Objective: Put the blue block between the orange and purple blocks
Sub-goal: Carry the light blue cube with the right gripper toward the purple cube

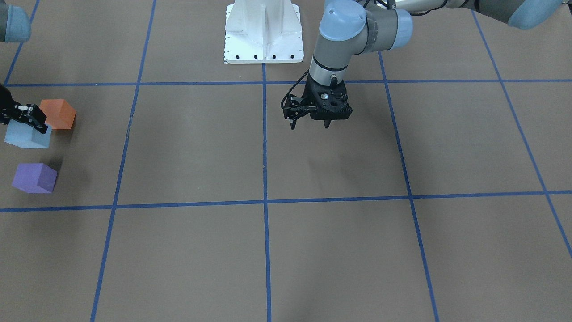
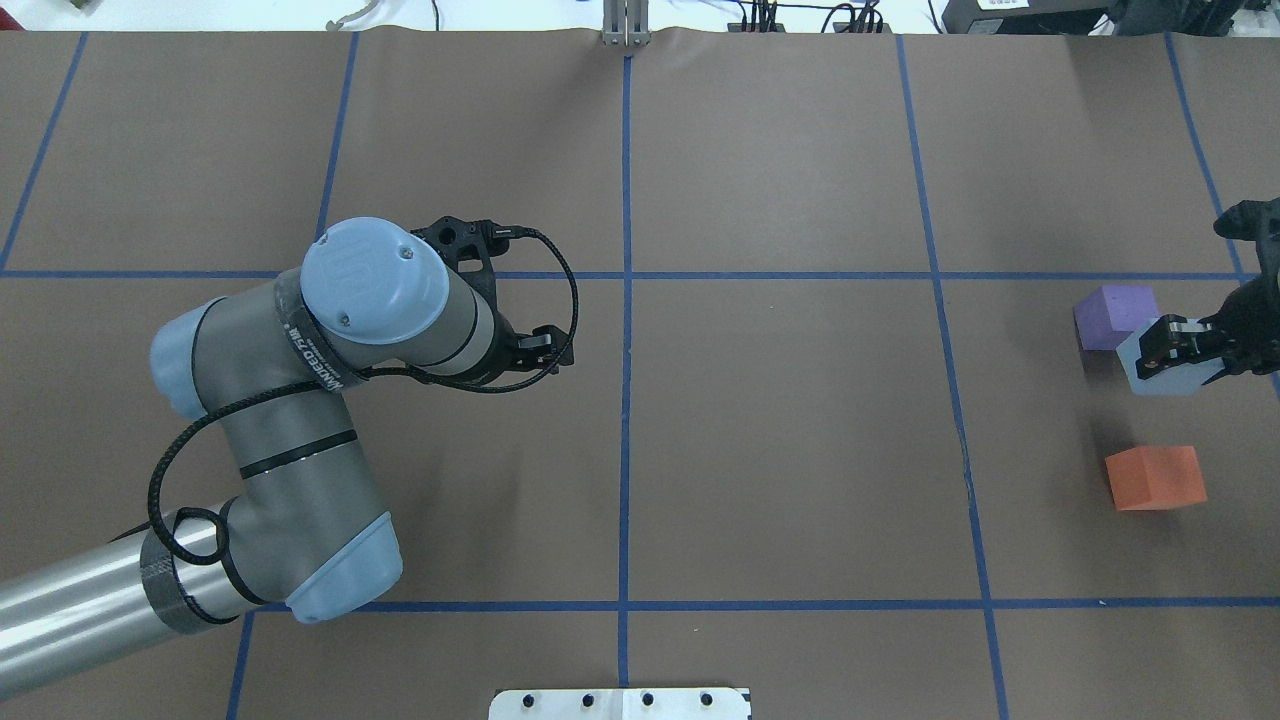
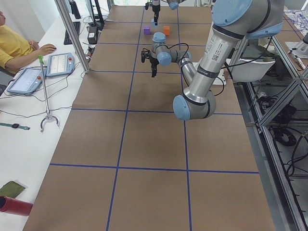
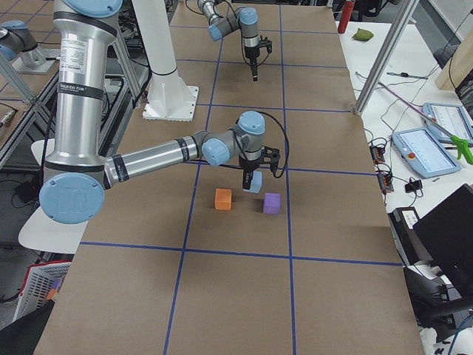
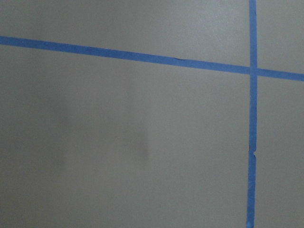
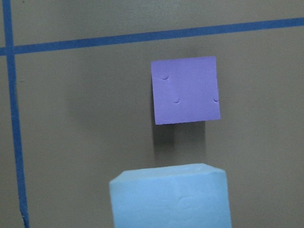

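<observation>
My right gripper [image 1: 27,120] is shut on the light blue block [image 1: 27,137] and holds it just above the table, at the robot's far right. The orange block [image 1: 58,114] lies on one side of it and the purple block [image 1: 35,178] on the other. From overhead the blue block [image 2: 1163,366] hangs close beside the purple block [image 2: 1114,316], with a wider gap to the orange block [image 2: 1156,478]. The right wrist view shows the blue block [image 6: 171,197] below the purple block [image 6: 186,90]. My left gripper [image 1: 309,125] is open and empty over the table's middle.
The brown table [image 1: 339,250] carries a grid of blue tape lines [image 1: 264,179]. The white robot base [image 1: 263,31] stands at the table's robot side. An operator [image 3: 14,41] sits beside the table with tablets [image 3: 60,62].
</observation>
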Available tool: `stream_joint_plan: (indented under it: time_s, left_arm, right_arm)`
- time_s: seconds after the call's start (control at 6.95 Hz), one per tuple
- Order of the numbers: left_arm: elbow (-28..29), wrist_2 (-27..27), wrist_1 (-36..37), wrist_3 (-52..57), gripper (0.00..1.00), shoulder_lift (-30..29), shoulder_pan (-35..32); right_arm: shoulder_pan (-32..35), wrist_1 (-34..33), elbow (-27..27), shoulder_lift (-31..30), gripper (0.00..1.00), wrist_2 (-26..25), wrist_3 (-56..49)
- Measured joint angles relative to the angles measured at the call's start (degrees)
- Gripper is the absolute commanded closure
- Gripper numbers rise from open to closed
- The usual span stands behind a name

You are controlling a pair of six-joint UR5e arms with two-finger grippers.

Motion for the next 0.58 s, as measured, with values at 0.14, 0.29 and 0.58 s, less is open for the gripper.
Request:
stream_joint_plan:
  time_s: [0.14,0.29,0.58]
  left_arm:
    - [0.0,0.0,0.0,0.0,0.00,-0.1,0.0]
    - [0.0,0.0,0.0,0.0,0.00,-0.2,0.0]
    - [-0.1,0.1,0.0,-0.6,0.00,-0.3,0.1]
  right_arm:
    - [-0.6,1.4,-1.5,0.3,1.00,-0.1,0.1]
    - [-1.4,4.2,-3.3,0.3,1.00,-0.1,0.9]
    - [-4.7,11.5,-5.6,-0.5,1.00,-1.5,6.5]
